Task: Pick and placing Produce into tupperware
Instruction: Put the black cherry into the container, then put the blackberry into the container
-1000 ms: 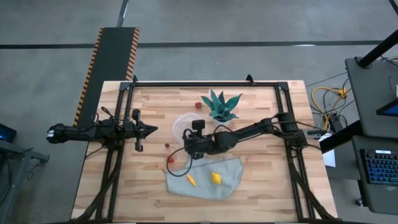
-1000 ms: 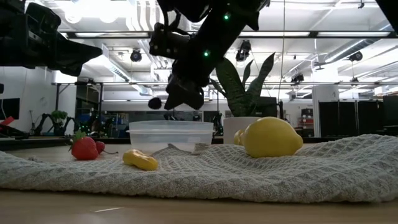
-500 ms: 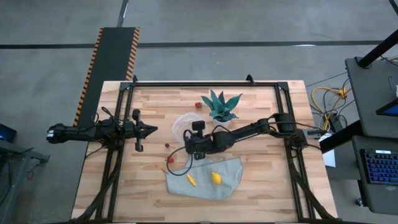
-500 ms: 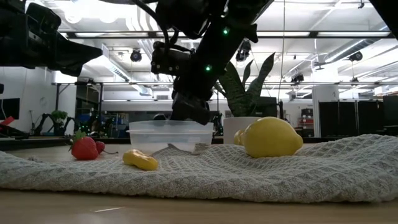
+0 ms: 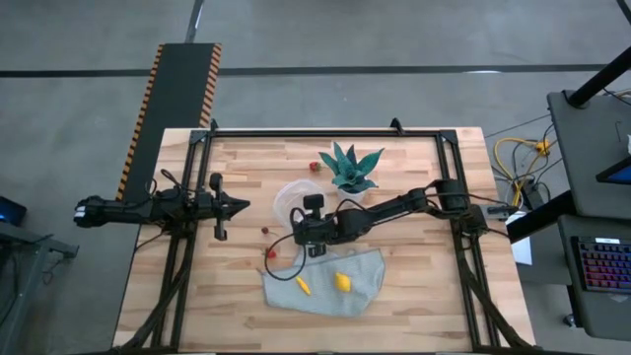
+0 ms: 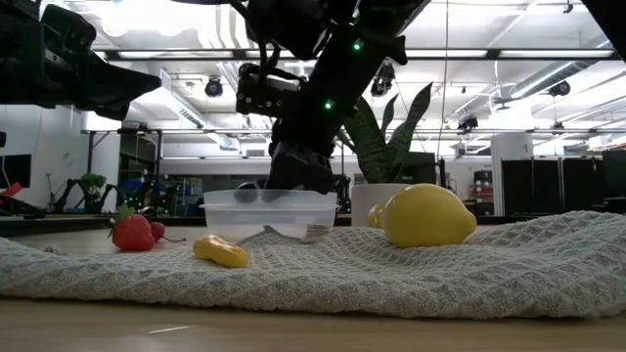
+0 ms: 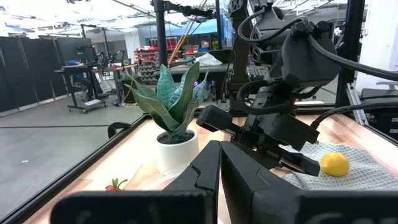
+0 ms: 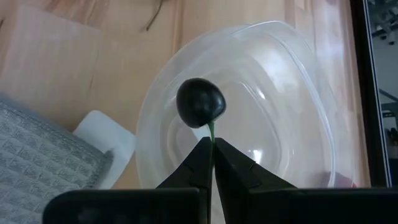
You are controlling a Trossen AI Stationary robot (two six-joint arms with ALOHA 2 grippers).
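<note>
Right claw (image 8: pixel 211 152) pinched shut on the stem of a dark berry (image 8: pixel 200 102), dangling it right over the tupperware (image 8: pixel 280 93) for a clean drop; left claw (image 5: pixel 229 206) parked shut at the worktop's edge

Evenly and brightly lit from above in the high view, with only soft, short shadows under the arms on the pale wooden table (image 5: pixel 414 286). Strongly backlit in the low view: glaring ceiling lights (image 6: pixel 127 20) blown out to white, arms reduced to dark silhouettes, grey cloth (image 6: pixel 440 264) softly blurred nearest the lens. Sharp and clear on the dark round fruit (image 8: pixel 200 102) in the right wrist view, faint glare on the clear container (image 8: pixel 273 99). Slightly hazy in the left wrist background.
</note>
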